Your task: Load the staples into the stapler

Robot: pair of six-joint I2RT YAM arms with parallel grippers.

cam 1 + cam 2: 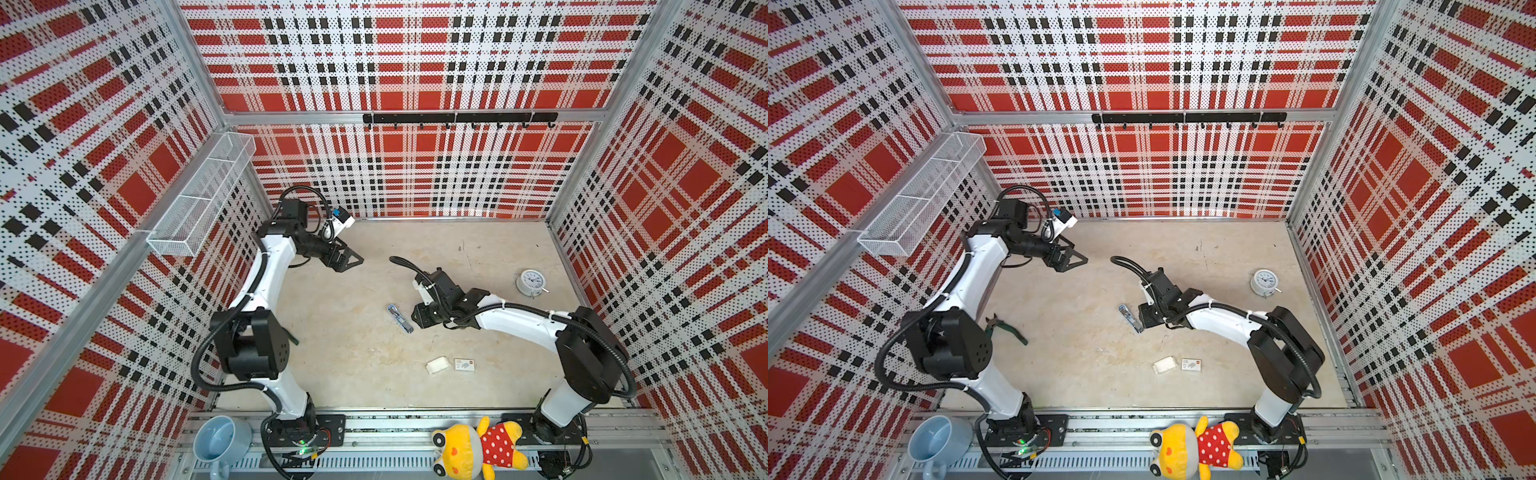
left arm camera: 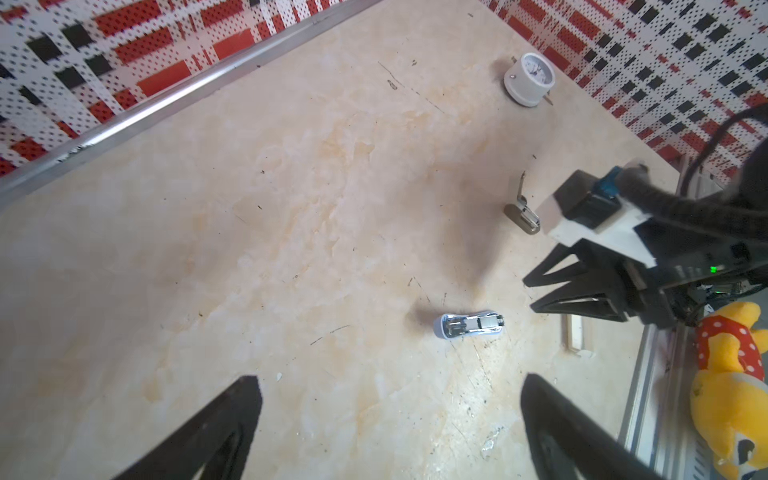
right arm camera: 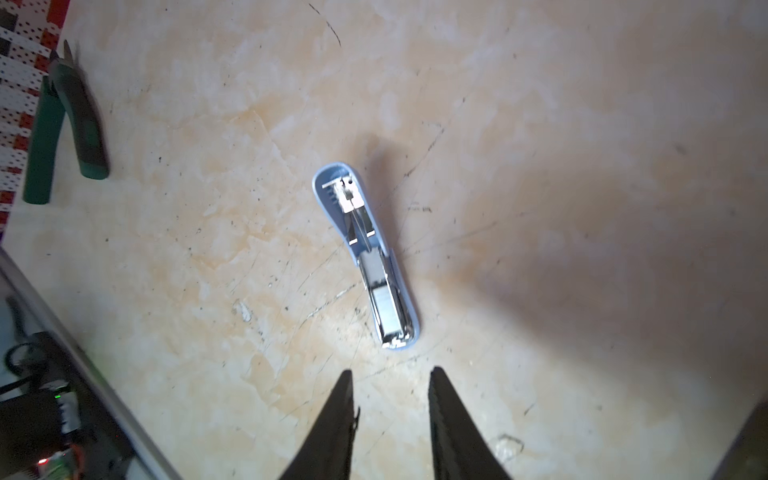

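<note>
Beige tabletop (image 1: 353, 353) bears opened stapler (image 3: 374, 266); left end effector (image 2: 388, 378), right end effector (image 3: 390, 370) both gape.

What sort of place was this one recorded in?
Probably a robot test cell: red-black-white plaid perforated wall panels box in a beige marbled tabletop, and two white-and-black robot arms stand at its front edge, near a yellow plush toy.

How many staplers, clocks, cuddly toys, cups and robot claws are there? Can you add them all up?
Staplers: 2, the light-blue stapler and the grey-beige stapler
Clocks: 1, the white clock
Cuddly toys: 1, the yellow toy
Cups: 1, the blue cup
Claws: 2, the left claw and the right claw
Total: 7
</note>
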